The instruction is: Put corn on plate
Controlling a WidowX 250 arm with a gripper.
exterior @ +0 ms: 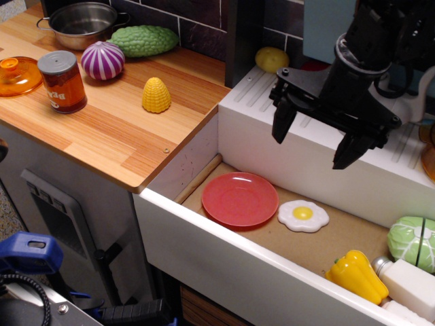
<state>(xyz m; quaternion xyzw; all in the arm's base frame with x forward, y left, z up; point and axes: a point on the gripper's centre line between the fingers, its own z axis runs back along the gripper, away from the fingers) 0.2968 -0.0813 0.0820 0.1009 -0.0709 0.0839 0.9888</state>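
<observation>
The corn (156,94) is a small yellow bumpy cone standing upright on the wooden counter (115,132), left of the sink. The red-pink round plate (239,198) lies flat on the sink floor at its left end, with nothing on it. My black gripper (316,142) hangs above the sink's back wall, right of and higher than the plate, far from the corn. Its two fingers (282,122) are spread apart and hold nothing.
On the counter stand a can (62,81), a purple-white onion (102,60), a green vegetable (144,40), a steel pot (81,24) and an orange lid (15,75). In the sink lie a fried egg (303,215), yellow pepper (357,275), cabbage (412,242) and a white bottle (408,285). A potato (271,59) sits behind.
</observation>
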